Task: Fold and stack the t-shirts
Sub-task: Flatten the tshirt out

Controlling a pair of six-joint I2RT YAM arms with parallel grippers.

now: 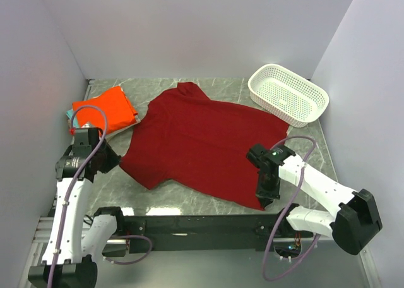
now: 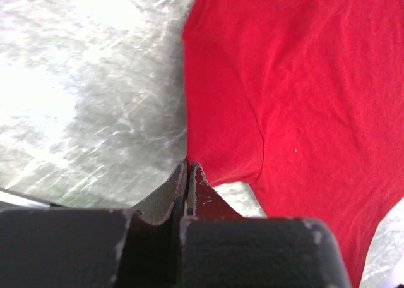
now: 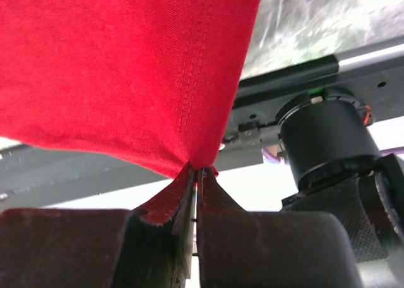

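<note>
The dark crimson t-shirt point(image 1: 202, 143) lies spread flat across the middle of the table, collar toward the left. My left gripper point(image 1: 115, 158) is at its left sleeve. In the left wrist view the jaws point(image 2: 188, 165) are shut with the corner of the sleeve point(image 2: 221, 143) pinched at their tips. My right gripper point(image 1: 265, 198) is shut on the shirt's near right hem corner. In the right wrist view point(image 3: 197, 169) the cloth point(image 3: 113, 67) hangs stretched from the tips, lifted off the table. The folded orange t-shirt point(image 1: 104, 111) tops a stack at the back left, and teal point(image 1: 69, 114) and tan point(image 1: 118, 132) edges show under it.
A white perforated basket point(image 1: 287, 93) stands at the back right. Grey walls close in the left, back and right sides. The black base rail point(image 1: 202, 225) runs along the near edge under the right gripper.
</note>
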